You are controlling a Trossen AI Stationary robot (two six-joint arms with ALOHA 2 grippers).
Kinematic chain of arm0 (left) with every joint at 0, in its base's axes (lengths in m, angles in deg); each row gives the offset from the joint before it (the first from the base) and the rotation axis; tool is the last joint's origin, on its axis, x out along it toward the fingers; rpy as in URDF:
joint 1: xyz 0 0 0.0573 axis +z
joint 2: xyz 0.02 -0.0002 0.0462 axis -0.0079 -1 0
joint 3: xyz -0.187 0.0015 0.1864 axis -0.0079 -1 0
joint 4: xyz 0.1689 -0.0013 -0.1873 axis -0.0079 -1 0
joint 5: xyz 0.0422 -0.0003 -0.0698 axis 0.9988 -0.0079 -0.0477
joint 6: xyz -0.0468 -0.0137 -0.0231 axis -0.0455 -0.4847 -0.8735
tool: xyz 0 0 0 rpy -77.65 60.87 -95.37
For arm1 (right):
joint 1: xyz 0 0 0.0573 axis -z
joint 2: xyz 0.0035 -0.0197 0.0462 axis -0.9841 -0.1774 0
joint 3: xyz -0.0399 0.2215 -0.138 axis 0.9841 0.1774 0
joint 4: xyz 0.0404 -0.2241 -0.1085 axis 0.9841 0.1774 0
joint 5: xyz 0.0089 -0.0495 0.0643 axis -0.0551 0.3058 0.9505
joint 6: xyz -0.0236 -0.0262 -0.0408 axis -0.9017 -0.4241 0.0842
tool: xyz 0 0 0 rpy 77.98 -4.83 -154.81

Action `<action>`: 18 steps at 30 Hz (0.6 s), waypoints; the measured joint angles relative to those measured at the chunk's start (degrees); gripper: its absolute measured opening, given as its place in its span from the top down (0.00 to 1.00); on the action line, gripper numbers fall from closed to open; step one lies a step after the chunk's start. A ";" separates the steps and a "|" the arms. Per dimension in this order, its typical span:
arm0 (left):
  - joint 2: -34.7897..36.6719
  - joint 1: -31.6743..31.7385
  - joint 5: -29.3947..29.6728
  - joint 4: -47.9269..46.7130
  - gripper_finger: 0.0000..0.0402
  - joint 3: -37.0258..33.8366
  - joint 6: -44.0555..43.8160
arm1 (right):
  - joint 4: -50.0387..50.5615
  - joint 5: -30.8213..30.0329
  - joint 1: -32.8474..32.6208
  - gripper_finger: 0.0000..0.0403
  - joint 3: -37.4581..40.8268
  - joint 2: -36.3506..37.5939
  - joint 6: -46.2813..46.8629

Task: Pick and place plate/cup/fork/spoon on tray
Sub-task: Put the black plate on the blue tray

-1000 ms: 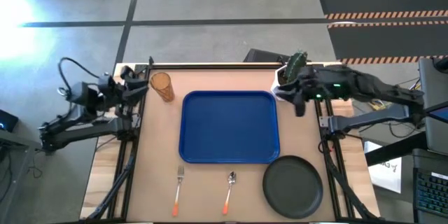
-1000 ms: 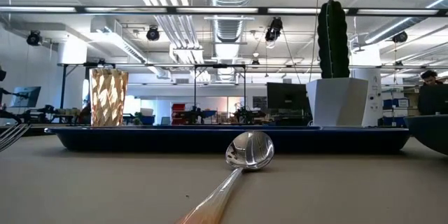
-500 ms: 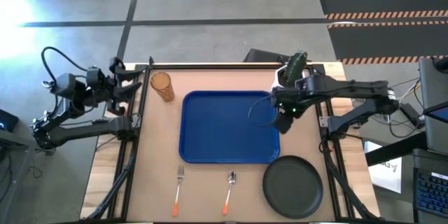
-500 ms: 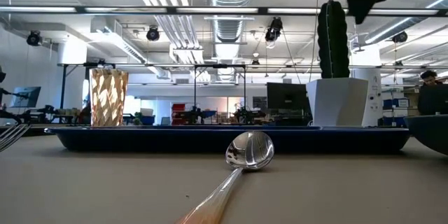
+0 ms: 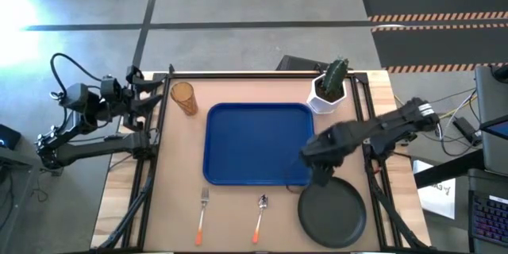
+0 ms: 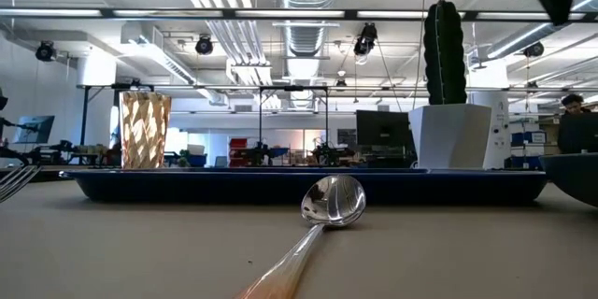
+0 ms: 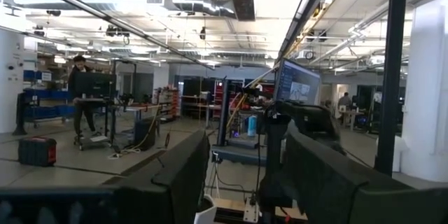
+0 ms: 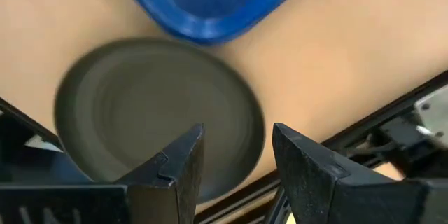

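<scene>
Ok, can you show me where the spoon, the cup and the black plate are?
spoon (image 6: 334,199): low view, on its shiny rounded bowl.
cup (image 5: 183,96): high view, on its amber side.
plate (image 5: 333,214): high view, on the middle of its dark flat inside.

Matt dark plate (image 5: 332,210), glossy blue plastic tray (image 5: 259,144), shiny metal spoon (image 6: 332,199).

A white pot (image 5: 324,98) holding a green cactus (image 5: 335,75) is seen upright at the table's (image 5: 242,230) far right. Beyond, a monitor (image 6: 381,133) and a standing person (image 7: 79,94) are shown.
</scene>
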 joint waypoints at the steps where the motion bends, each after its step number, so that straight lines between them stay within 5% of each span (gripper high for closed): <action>1: 0.01 0.00 -0.04 0.00 0.55 0.00 0.00 | 0.09 -0.02 -1.38 0.60 0.06 -0.50 0.72; 11: -0.28 -0.02 -3.21 0.02 0.55 0.00 -0.23 | -1.23 -0.17 -8.64 0.60 2.93 -6.84 4.60; 18: -0.35 -0.02 -3.71 0.01 0.55 0.00 -3.06 | -12.38 0.22 -8.64 0.60 14.37 -3.72 5.92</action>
